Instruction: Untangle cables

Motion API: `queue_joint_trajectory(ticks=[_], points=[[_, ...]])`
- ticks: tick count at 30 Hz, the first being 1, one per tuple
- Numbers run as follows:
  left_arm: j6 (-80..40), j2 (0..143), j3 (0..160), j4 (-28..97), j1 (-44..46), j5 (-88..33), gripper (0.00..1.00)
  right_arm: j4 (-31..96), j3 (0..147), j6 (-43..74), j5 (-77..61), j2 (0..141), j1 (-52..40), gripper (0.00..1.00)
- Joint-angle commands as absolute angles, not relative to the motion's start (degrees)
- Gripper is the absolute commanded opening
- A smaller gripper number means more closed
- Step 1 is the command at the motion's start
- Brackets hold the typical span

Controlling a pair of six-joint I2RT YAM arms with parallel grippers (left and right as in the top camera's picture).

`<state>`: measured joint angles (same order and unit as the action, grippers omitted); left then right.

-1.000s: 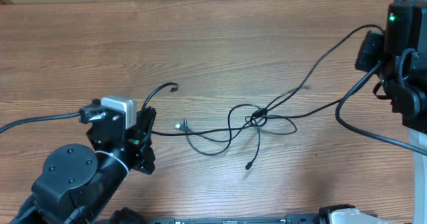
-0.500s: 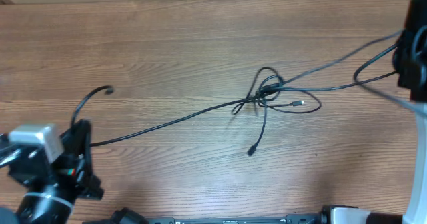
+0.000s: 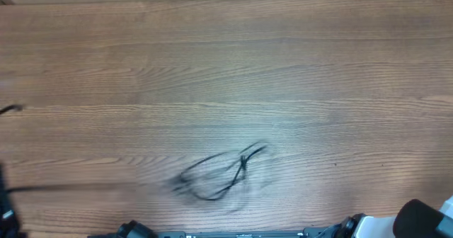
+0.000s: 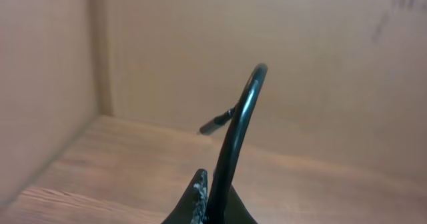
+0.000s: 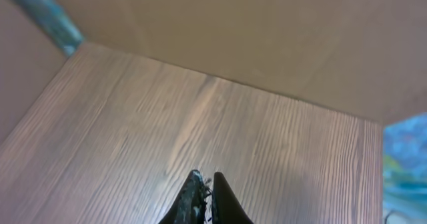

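Cable (image 4: 225, 159) is pinched in the left gripper (image 4: 212, 191), whose jaws press together on it; from there it arches upward, with a small plug (image 4: 215, 125) jutting out beside the curve. Only the left wrist view shows this grip. The right gripper (image 5: 203, 196) has its jaws pressed together with nothing visible between them, above the wooden table (image 5: 200, 117). Overhead, only part of the left gripper shows; a blurred loop of cables (image 3: 219, 173) appears over the table's near half, and a thin strand (image 3: 10, 109) runs off the left edge
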<state>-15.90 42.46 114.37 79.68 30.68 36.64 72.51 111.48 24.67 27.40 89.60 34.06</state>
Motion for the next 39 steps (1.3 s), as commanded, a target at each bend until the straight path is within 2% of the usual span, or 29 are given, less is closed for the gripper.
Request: queue_joint_trajectory(ticks=[1,3,6,9,10,11,15,16,25,31,36,39], points=[[-14.4,41.9,118.3,80.7,30.4,41.8,0.04,71.4,109.9,25.1,18.8,89.8,37.0,0.04],[-14.4,41.9,118.9,80.8,30.5,39.6,0.04,70.7,109.2,24.7,14.7,89.8,37.5,0.04],[-14.4,42.0,118.2,80.7,30.5,35.9,0.04,69.1,109.0,17.5,3.9,89.9,36.8,0.04],[-14.8,42.6,116.9,80.7,30.5,34.2,0.04,66.7,109.0,5.8,-12.7,89.9,34.9,0.21],[-15.1,42.8,116.5,80.7,30.5,33.6,0.04,66.3,109.0,1.8,-18.3,89.9,34.2,0.33],[-15.1,43.3,116.2,80.7,30.5,32.7,0.04,66.1,109.0,-1.7,-23.3,89.9,33.4,0.40],[-16.2,46.3,115.9,80.3,30.5,29.6,0.04,67.7,109.0,-12.6,-38.5,89.9,29.8,0.60],[-16.3,47.2,115.9,80.0,30.5,28.7,0.04,68.5,109.0,-14.3,-40.2,89.9,28.9,0.62],[-17.3,61.2,115.9,71.0,30.4,21.5,0.04,80.9,109.0,-31.9,-46.5,89.9,17.6,0.64],[-21.0,69.5,115.9,63.7,28.5,13.2,0.04,81.8,109.0,-33.1,-46.4,89.9,10.9,0.65],[-22.9,73.8,115.9,58.3,18.0,-5.4,0.04,82.8,109.0,-33.1,-46.5,89.9,7.4,0.65],[-24.9,76.9,115.9,54.6,8.2,-25.0,0.04,83.0,109.0,-33.1,-46.7,89.9,4.9,0.70]])
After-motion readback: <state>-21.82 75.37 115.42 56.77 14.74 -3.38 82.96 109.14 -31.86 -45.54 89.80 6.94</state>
